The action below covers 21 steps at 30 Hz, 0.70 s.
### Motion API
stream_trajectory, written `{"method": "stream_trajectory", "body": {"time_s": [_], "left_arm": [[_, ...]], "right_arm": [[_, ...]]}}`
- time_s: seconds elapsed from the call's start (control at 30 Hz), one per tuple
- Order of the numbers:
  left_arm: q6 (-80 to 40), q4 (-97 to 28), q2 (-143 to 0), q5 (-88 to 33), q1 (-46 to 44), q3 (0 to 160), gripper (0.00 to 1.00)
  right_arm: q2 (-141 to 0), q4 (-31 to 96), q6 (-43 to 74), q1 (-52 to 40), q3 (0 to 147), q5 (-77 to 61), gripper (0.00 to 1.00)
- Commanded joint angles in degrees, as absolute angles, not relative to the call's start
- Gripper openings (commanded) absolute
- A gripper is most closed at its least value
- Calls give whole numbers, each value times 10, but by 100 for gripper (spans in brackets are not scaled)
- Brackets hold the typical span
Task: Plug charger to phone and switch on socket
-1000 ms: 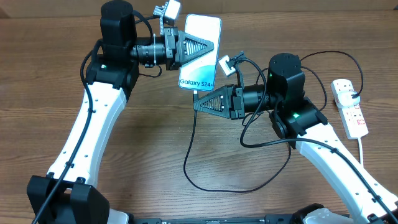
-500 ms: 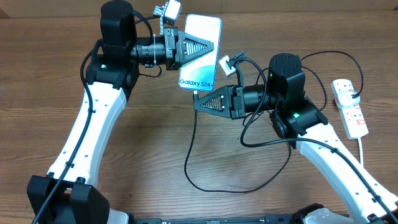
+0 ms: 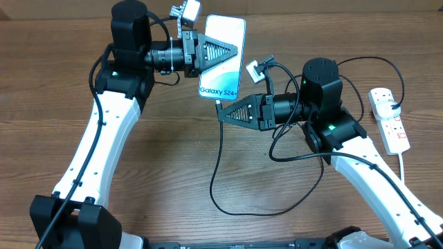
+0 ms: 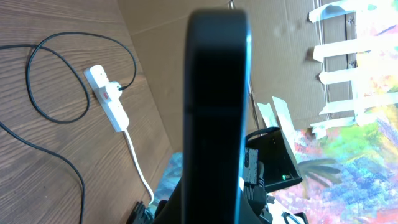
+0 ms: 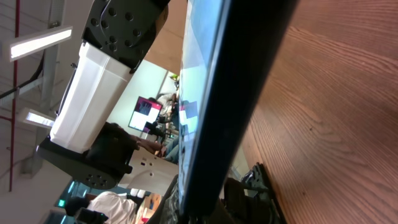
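The phone [image 3: 225,28] was pinched by the left claw [image 3: 239,48]; the charger [image 3: 220,142] was pinched by the right claw [image 3: 221,115] at the phone's lower edge.

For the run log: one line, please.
left gripper: jaws shut on phone | right gripper: at charger by phone | socket: not reached
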State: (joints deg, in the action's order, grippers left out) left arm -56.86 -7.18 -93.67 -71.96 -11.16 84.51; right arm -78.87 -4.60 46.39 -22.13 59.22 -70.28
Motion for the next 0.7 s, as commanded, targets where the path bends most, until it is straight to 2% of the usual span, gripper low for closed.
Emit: {"method": "stream_trajectory", "body": {"time_s": [0.0, 0.67], "left_arm": [[-557, -68, -933, -742, -112, 853, 4], [-552, -75, -933, -736, -112, 853, 4]], "right_arm": [[-782, -56, 472, -209, 600, -669, 4], [-782, -64, 495, -254, 600, -531, 4]]}}
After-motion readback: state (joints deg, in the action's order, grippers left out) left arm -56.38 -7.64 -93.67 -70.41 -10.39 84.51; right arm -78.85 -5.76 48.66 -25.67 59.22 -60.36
